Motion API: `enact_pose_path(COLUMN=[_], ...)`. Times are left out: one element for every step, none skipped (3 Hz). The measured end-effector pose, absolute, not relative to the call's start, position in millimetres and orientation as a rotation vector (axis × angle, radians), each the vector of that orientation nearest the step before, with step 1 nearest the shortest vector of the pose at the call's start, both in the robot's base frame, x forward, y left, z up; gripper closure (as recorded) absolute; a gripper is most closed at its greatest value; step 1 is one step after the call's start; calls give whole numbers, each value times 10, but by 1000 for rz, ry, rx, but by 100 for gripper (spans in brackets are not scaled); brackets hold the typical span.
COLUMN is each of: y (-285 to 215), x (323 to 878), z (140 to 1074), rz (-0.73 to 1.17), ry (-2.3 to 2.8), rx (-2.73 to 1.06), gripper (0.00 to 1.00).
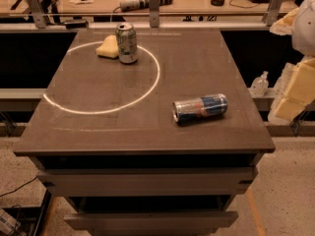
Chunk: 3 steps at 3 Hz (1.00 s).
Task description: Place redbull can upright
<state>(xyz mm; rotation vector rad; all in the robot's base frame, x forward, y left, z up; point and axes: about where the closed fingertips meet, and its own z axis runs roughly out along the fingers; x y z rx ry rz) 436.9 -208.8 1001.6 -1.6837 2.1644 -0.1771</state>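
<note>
Plainly, nothing of the job is done yet from where I sit: the slim blue-and-silver redbull can (200,107) lies flat on its side on the dark brown rectangular tabletop (206,58). It is in the front right part of the surface, its long axis running roughly left to right and its silver end facing left. It sits just outside the thin white ring (156,80) marked on the table and touches nothing else. Well apart from it, toward the far left, a wider white-and-green drink can (127,43) stands upright on the line of that ring, with a pale yellow wedge of sponge (108,47) right against its left side. The gripper shows at the right edge of my camera view, off to the right of the can, but I cannot tell what state it is in or how high it is. All I get of it is a white rounded shape (306,21) and pale yellow foam-like fingers. By my reckoning the whole sequence is left: reach in, take the lying can around its body, turn it onto its base and let it go standing. A round can resting like this may roll if nudged, so I'd approach it squarely.
</note>
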Motion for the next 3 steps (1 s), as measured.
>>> enact_pose_path(y=[-2088, -1954, -1708], x=[4369, 4444, 4656], z=[10017, 9978, 9835], rz=[-177, -182, -169], ry=[2164, 2122, 2073], rx=[-1684, -1689, -1674], gripper=[0, 0, 0])
